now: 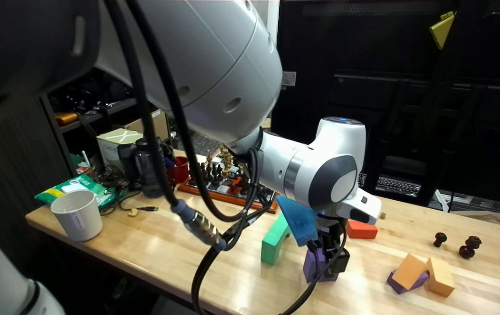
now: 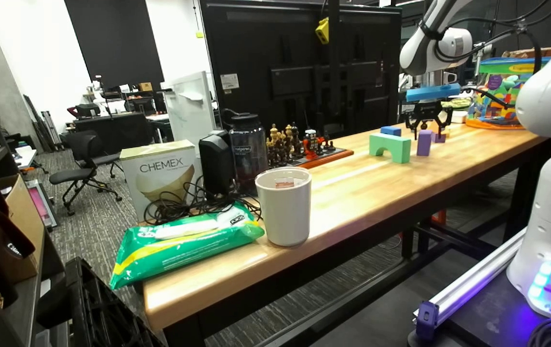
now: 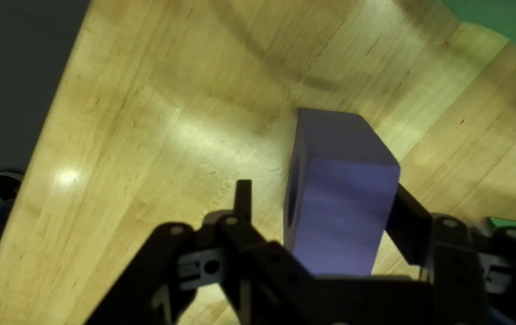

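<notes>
Purple: saw block [image 3: 343, 212] upright on table [image 1: 145, 236], between the spread jaws of gripper [image 3: 321, 185]. In the wrist view, found a plain gap at one side of block; could not tell about contact at the opposite side. Noted green arch [image 1: 272, 246] near, orange pieces [image 1: 409, 271] farther off, and cable [image 1: 305, 295] crossing in front of block in an exterior view. Spotted cup [image 2: 284, 212] and wipes [image 2: 193, 246] side by side in both exterior views. Made out red brick [image 1: 361, 229] and loose chessmen [image 1: 440, 239] in an exterior view only; blue brick [image 2: 391, 130] and toy bag [image 2: 497, 79], unseen there, likewise in an exterior view only.
</notes>
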